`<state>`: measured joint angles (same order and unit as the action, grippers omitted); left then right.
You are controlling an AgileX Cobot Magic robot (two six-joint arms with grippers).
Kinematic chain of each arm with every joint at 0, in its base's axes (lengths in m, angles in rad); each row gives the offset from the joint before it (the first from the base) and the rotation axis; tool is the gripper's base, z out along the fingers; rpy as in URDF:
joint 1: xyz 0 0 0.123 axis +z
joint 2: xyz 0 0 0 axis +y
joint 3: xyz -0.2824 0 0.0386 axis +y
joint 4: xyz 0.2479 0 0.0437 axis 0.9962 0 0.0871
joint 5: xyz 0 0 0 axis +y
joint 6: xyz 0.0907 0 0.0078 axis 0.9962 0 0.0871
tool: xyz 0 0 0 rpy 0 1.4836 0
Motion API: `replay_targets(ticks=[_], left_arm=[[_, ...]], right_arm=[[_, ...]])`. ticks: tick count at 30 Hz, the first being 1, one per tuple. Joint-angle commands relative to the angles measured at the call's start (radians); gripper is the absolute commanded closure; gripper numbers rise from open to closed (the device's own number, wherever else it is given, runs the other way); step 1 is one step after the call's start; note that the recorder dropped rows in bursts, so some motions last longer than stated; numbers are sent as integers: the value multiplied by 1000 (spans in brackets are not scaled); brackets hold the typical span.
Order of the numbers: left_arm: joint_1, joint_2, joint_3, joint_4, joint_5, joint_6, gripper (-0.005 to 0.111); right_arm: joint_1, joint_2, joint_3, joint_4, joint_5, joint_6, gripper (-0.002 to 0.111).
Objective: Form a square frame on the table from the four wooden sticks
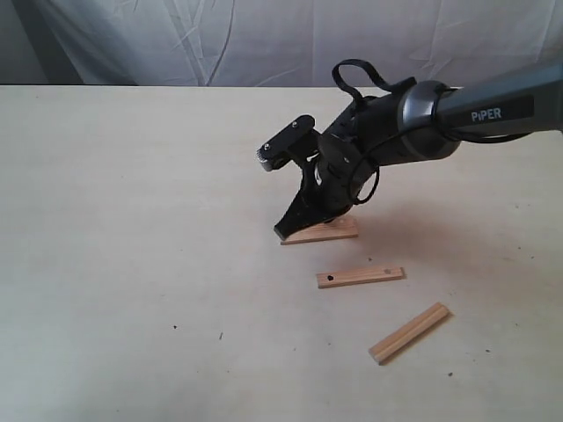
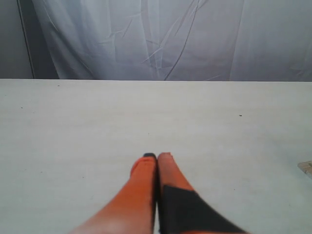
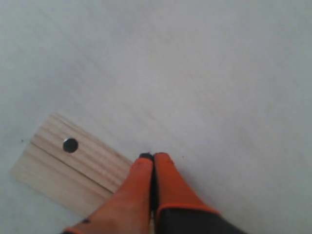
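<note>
All four of the wooden sticks show on the table (image 1: pixel 132 220) in the exterior view. Two lie side by side under my right gripper (image 1: pixel 283 233). A third, with dark holes (image 1: pixel 361 276), lies nearer the front, and a fourth (image 1: pixel 409 332) lies slanted at the front right. These last two lie apart, and no square frame shows. In the right wrist view my right gripper (image 3: pixel 153 156) is shut with nothing between its fingers. Its tips stand at the long edge of one stick (image 3: pixel 73 161), which has one dark hole. My left gripper (image 2: pixel 157 155) is shut over bare table.
A white cloth backdrop (image 1: pixel 264 40) hangs behind the table's far edge. A small tan corner (image 2: pixel 306 167) pokes in at the edge of the left wrist view; I cannot tell what it is.
</note>
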<state>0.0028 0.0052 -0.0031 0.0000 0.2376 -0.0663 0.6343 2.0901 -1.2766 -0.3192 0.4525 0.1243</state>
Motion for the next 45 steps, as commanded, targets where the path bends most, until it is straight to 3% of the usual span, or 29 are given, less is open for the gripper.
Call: replay_targets(ticks=[1,12,24,38,45], left_arm=[[5,-5,3,0,-6,-2,107],[5,-5,3,0,-6,-2,107],[5,-5,3,0,-6,-2,107],[5,-5,3,0,-6,-2,107],[5,-5,3,0,-6,-2,107]], right_arm=[[-5,-14,-6,11,23,37,108],[-5,3,-6,106,110,37,108],[-5,0,-6,149,321,-18,108],[-7,-155,-6,259,335,-67,108],[-83,-177,-6,337,324,-97,108]])
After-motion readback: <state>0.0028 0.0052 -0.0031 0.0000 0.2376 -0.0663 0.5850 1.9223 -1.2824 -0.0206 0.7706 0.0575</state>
